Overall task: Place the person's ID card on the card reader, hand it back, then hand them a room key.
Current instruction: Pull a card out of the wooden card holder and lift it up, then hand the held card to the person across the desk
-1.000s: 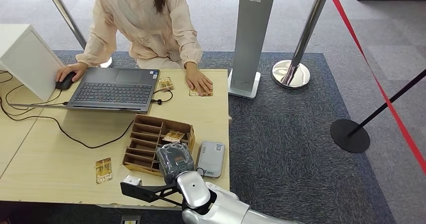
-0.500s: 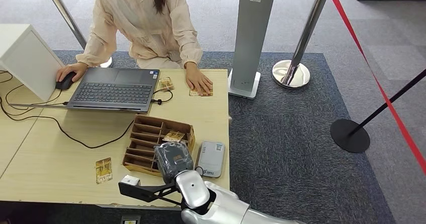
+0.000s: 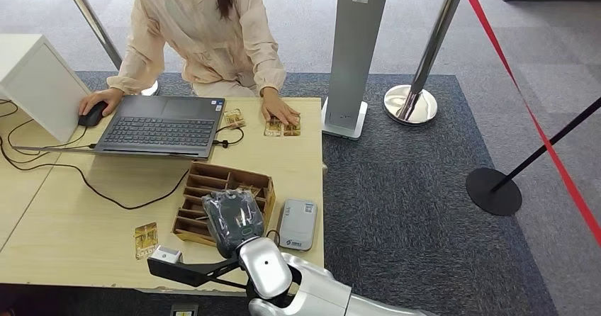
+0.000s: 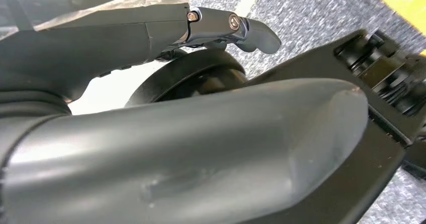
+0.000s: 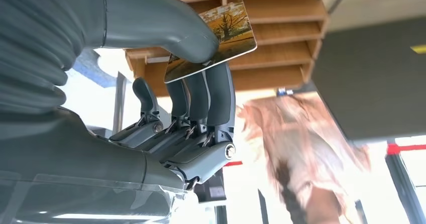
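My right hand [image 3: 232, 220] hovers over the near end of the cardboard card organizer [image 3: 212, 185]. In the right wrist view this hand [image 5: 191, 98] pinches a tree-patterned card [image 5: 216, 38] between thumb and fingers, just off the organizer's slots [image 5: 271, 13]. The grey card reader [image 3: 297, 224] lies right of the hand with nothing on it. At the table's far edge the person's hand [image 3: 280, 112] rests by two patterned cards [image 3: 282, 127]. My left hand [image 4: 176, 133] hangs low beside my body and holds nothing.
A laptop [image 3: 159, 126] with a mouse [image 3: 92, 114] under the person's other hand sits at the far left, its cable trailing across the table. Loose cards lie at the front left [image 3: 146, 239] and by the laptop [image 3: 233, 119]. A white box [image 3: 39, 82] stands at the left.
My right hand has risen over the organizer, lifting the card it holds. The person's hand has drawn back, uncovering two cards.
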